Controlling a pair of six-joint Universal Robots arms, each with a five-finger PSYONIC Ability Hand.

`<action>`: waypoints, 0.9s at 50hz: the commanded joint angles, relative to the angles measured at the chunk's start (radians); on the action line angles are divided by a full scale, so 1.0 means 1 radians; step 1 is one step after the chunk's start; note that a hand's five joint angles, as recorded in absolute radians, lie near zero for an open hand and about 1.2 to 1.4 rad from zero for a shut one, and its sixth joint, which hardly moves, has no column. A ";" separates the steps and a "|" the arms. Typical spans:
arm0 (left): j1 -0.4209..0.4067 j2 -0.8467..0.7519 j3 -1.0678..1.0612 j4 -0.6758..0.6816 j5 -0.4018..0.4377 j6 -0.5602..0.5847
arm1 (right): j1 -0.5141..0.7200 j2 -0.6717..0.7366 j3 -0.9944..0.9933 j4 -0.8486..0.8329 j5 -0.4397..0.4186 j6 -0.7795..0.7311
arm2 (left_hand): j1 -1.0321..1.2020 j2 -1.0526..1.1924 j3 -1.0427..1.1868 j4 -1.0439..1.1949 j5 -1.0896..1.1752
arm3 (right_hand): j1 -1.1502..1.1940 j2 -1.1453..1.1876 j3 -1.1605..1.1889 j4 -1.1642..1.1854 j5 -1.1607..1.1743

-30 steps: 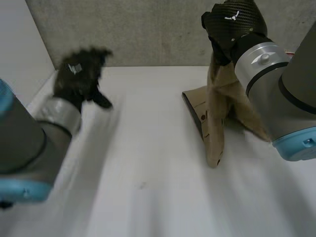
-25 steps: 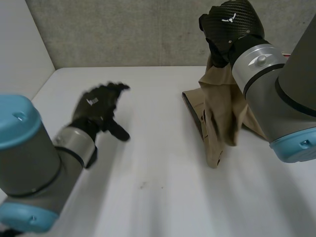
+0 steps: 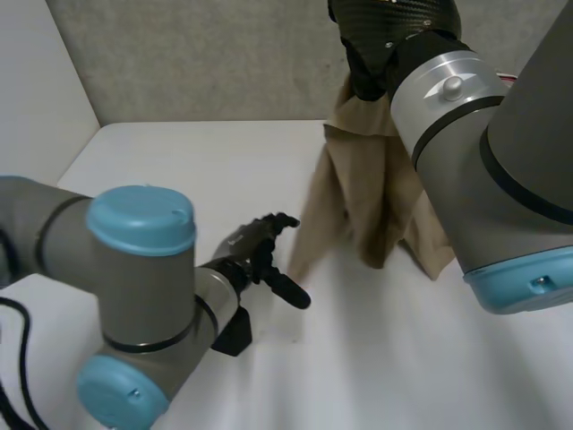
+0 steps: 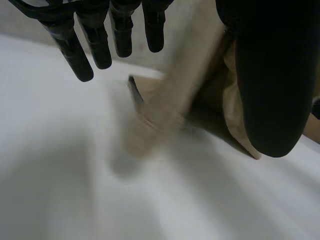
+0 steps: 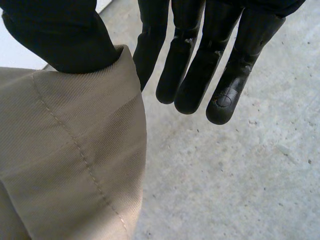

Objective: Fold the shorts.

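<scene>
Fingers (image 5: 190,75) and thumb of right hand (image 3: 387,31) are pinching shorts (image 3: 363,193), holding them up over desk (image 3: 179,161) | left hand (image 3: 255,251) fingers are pointing straight, holding nothing, beside shorts

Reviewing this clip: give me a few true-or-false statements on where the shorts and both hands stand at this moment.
1. The right hand holds the shorts raised over the table. True.
2. The left hand grips the shorts. False: its fingers are straight and hold nothing.
3. The shorts lie folded flat. False: they hang from the right hand, with their lower end down by the table.
4. The shorts are tan. True.
</scene>
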 commanded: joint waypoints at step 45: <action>0.320 -0.017 0.139 0.062 -0.120 0.220 | 0.065 -0.041 0.236 0.058 0.044 -0.008 | 1.160 1.153 1.147 1.155 1.164 | -0.745 -0.926 -0.926 -0.937 -0.917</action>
